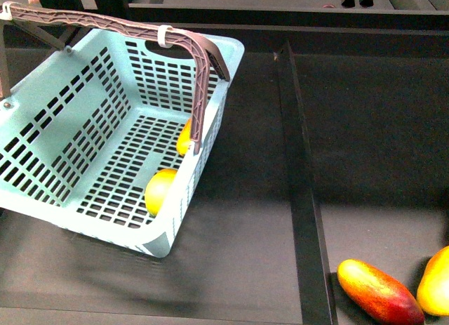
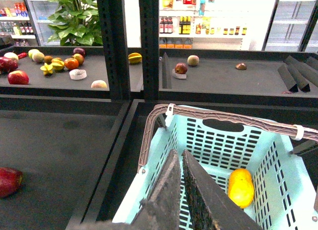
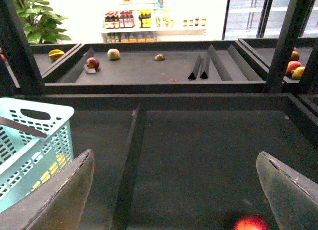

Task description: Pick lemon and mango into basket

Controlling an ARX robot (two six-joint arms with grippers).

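left gripper (image 2: 180, 163) hangs on the near side of the basket (image 1: 84, 121) with its two dark fingers (image 2: 166, 190) pressed nearly together, clenched on nothing. right gripper (image 3: 174, 183) hangs above the dark shelf, its fingers (image 3: 67, 190) spread wide apart and released, with nothing between them.

from left to right in the front view: the teal basket sits on the left part of the dark shelf (image 1: 245, 255), its brown ribbed handle (image 1: 112, 23) raised and carrying a white zip tie (image 1: 163, 36). inside it, near the right wall, lie two yellow fruits. the lemon (image 1: 160, 190) rests on the slotted floor towards the near right corner, and the mango (image 1: 184, 139), a deeper yellow-orange, sits a little further back, partly hidden behind the handle. the left wrist view shows the mango (image 2: 241, 187) lying against the basket floor.

a black divider (image 1: 303, 199) runs down the shelf to the right of the basket. beyond it, in the near right corner, a red-orange elongated mango (image 1: 379, 292) lies just beside a yellow-orange fruit (image 1: 436, 283) cut off by the edge.
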